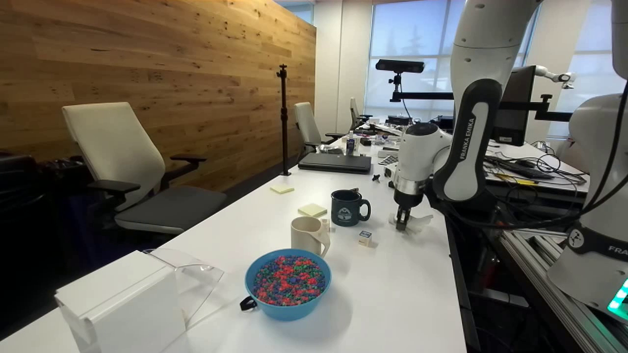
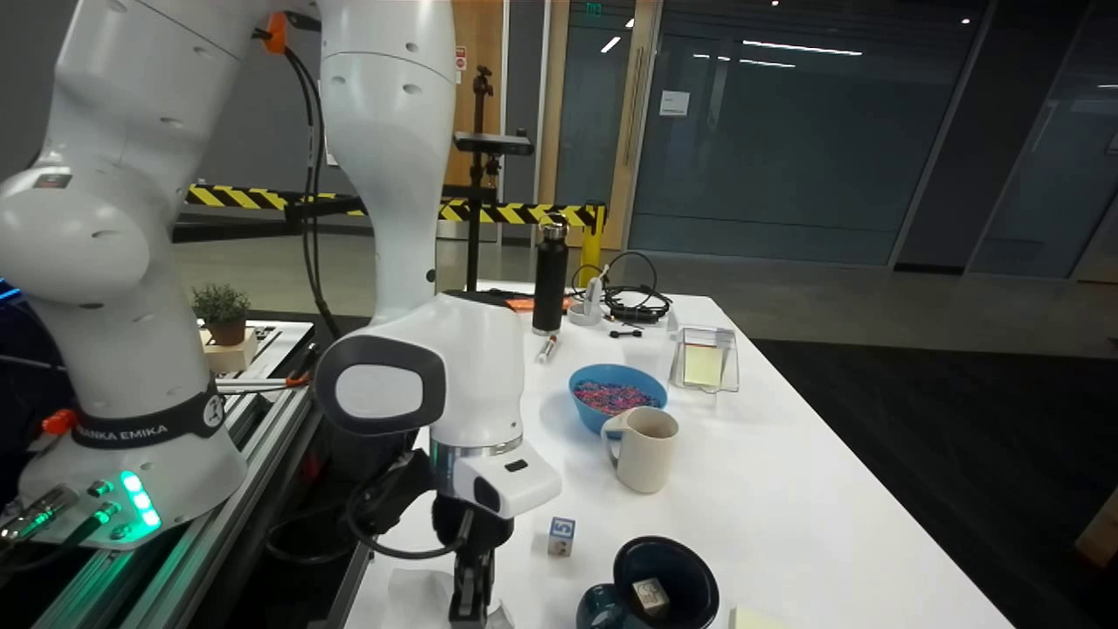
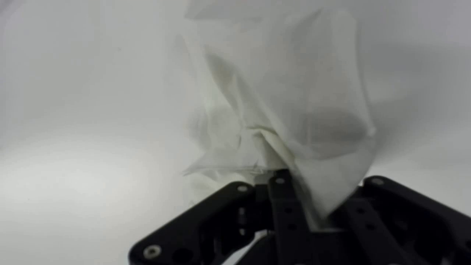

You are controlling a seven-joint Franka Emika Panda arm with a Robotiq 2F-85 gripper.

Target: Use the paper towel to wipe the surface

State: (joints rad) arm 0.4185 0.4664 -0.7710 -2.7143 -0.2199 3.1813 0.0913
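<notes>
Creased paper towel [image 3: 290,92] bunched on long white table [image 1: 402,294]

Paper towel: white, thin, faintly see-through, badly crumpled. Wrist view: sharp folds run diagonally through the middle, broad panel on the right stands off the table with a soft shadow beside it, pointed flap pinched at the bottom. Lies close to one long edge of the table in both exterior views, biggest wing spread toward that edge, smaller bit poking out the opposite way. In an exterior view, paper towel [image 2: 419,598] runs into the frame bottom. Table: smooth, flat, plain white, straight-edged. Glare patch lower left in wrist view, couple of tiny specks.
</notes>
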